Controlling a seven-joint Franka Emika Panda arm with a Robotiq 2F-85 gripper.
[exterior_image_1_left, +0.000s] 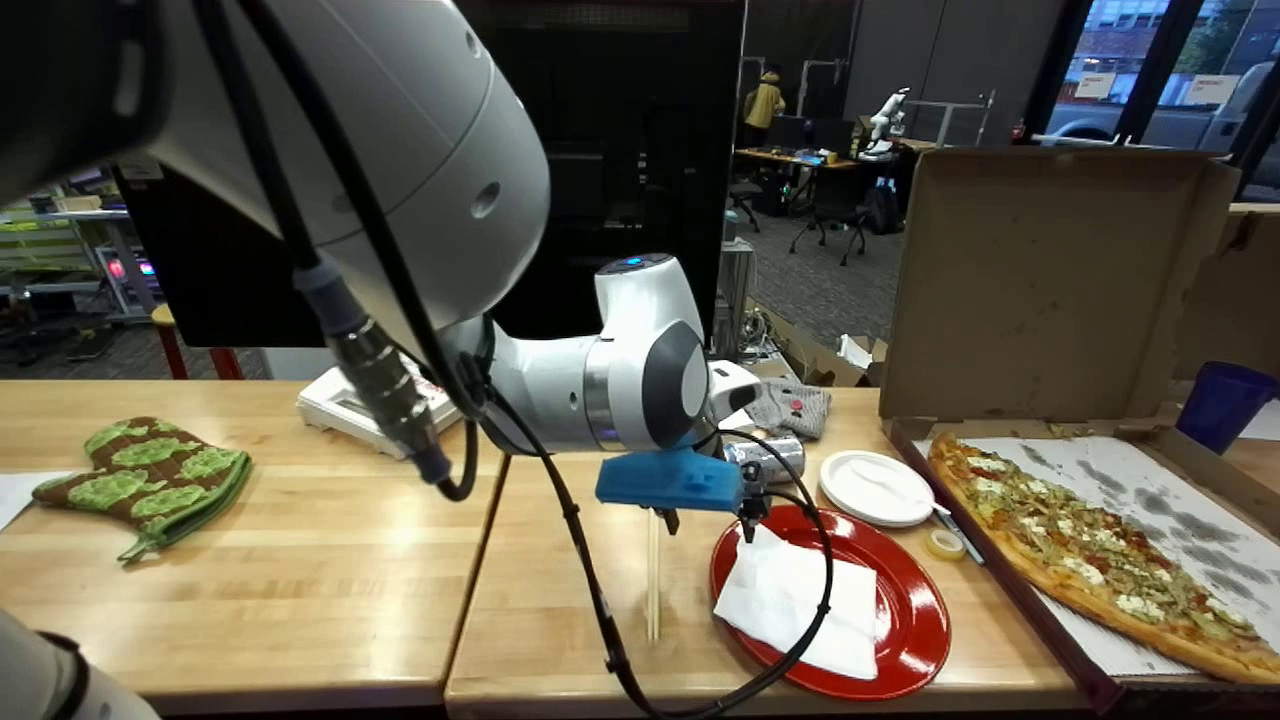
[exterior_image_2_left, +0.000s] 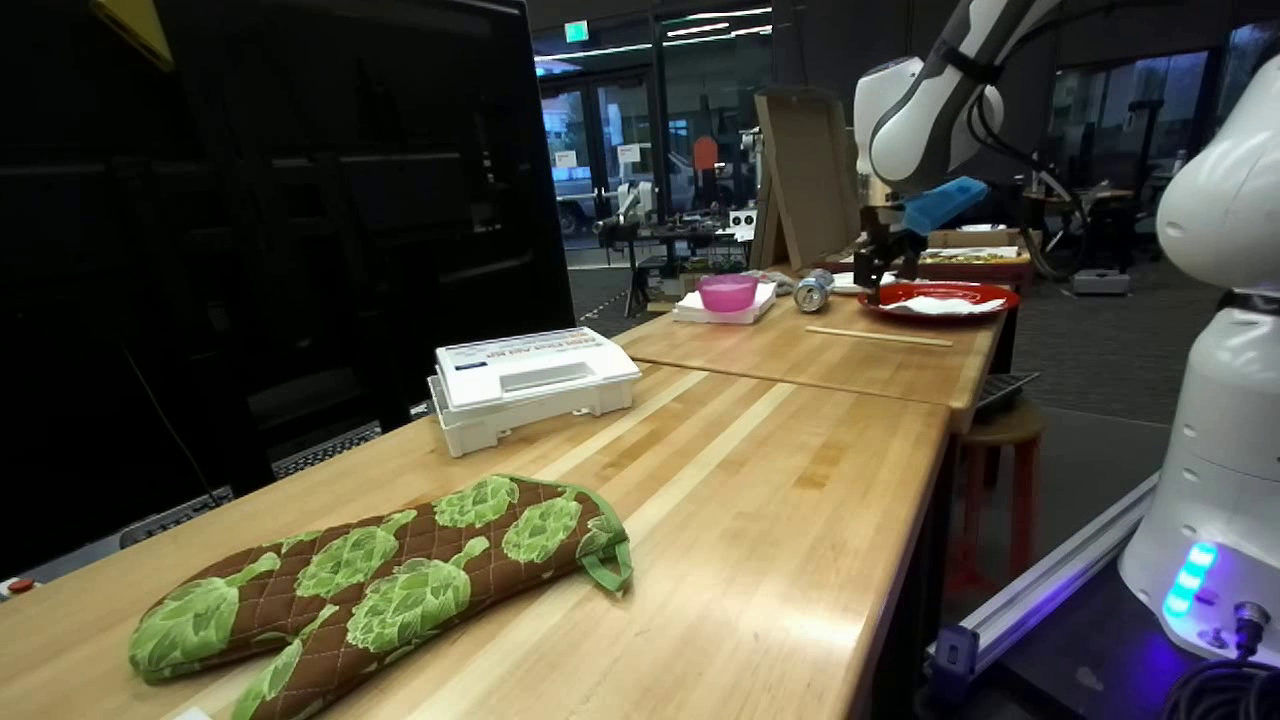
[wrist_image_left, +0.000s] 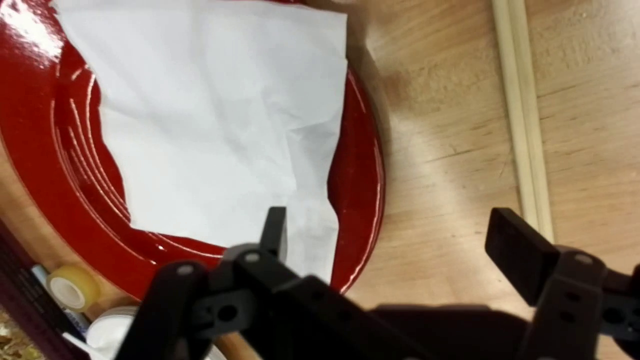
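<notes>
A white paper napkin lies on the red plate, seemingly already placed; the empty fingers hang wide apart, one above the plate, the other near the unlifted chopsticks on the counter. In an exterior view, an open pizza box stands right.

Arm extended outward, wrist bent, claw pointing downward, spread wide apart.

Bare desk leaves a passage between the red plate and the chopsticks; past the plate, the upright pizza box lid (tall and wide) blocks the way.
</notes>
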